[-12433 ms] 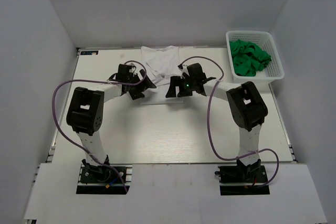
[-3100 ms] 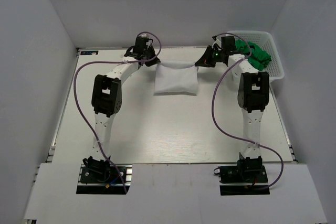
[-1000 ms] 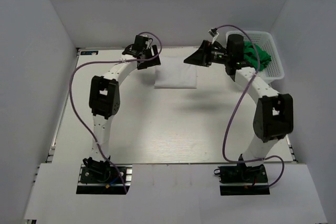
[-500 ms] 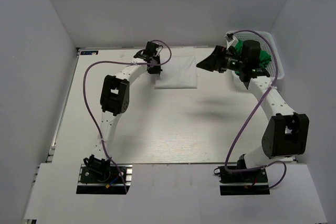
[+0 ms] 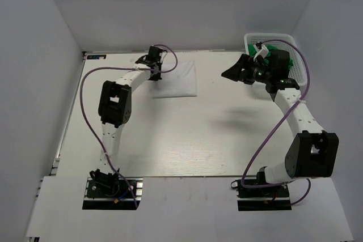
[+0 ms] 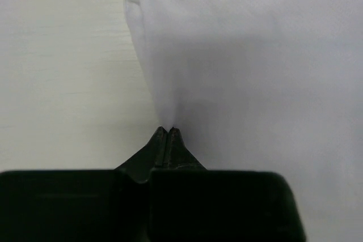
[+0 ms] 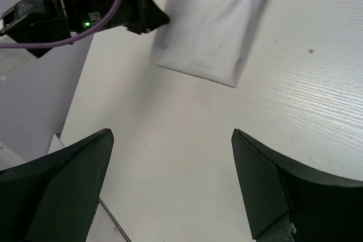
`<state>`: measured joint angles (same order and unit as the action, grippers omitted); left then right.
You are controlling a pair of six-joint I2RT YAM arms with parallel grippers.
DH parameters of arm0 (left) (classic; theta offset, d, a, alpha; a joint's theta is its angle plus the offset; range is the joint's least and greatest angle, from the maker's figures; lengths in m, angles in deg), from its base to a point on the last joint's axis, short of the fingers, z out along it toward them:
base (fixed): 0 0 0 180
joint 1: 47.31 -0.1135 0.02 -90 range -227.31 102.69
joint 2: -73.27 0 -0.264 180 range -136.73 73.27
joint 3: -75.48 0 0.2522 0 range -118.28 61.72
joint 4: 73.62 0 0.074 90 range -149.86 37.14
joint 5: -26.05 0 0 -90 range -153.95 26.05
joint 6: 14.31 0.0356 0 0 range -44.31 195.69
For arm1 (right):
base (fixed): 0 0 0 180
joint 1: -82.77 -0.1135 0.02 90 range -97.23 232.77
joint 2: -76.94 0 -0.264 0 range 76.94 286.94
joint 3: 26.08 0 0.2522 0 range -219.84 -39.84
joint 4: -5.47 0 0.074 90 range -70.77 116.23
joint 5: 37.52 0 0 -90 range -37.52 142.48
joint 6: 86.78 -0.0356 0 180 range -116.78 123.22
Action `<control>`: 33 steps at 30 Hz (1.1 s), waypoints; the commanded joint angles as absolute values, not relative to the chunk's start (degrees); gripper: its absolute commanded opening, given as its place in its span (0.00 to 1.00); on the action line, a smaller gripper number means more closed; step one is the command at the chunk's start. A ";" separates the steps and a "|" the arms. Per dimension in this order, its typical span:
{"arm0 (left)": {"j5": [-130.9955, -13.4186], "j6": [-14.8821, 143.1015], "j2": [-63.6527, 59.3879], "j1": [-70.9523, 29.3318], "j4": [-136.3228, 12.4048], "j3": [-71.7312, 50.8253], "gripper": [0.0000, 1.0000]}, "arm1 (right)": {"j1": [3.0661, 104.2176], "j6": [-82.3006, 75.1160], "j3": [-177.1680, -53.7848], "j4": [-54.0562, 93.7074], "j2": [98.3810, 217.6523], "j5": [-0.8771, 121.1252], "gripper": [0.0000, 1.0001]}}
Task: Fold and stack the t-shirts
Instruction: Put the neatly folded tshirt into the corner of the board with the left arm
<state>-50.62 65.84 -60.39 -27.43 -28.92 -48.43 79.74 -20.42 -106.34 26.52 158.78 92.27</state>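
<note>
- White t-shirt (image 5: pixel 176 79): one, plain, folded into a flat rectangle. It lies on the worktop (image 5: pixel 187 140) well to the left of the basket (image 5: pixel 303 77), about level with it.
- Green t-shirts (image 5: pixel 290 62): bright green, unfolded, crumpled in a heap inside the basket. The right arm hides part of the heap, so I cannot tell how many there are.
- Left fingers (image 6: pixel 161 140): pressed tight together, pinching the white t-shirt at the edge turned away from the basket. The cloth gathers into a narrow pleat at the tips.
- Right fingers (image 7: pixel 62 179): spread wide, holding nothing. They hang above the worktop just left of the basket, between it and the white t-shirt, touching neither, with the tips pointing toward the shirt.
- Basket: white plastic lattice, open at the top.
- Worktop: pale, with a fine wood-like grain.
- Cables (image 5: pixel 85 100): purple, one looping along each arm.
</note>
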 commanded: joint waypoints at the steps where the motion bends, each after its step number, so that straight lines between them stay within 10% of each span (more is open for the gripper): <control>1: -41.64 74.01 -49.96 -32.71 -32.69 -43.67 0.00 | 80.22 -18.67 -105.59 27.14 155.86 90.54 0.90; 33: -41.19 82.19 -64.36 -56.63 -32.43 -65.90 0.00 | 81.01 -21.12 -109.45 28.55 160.96 90.19 0.90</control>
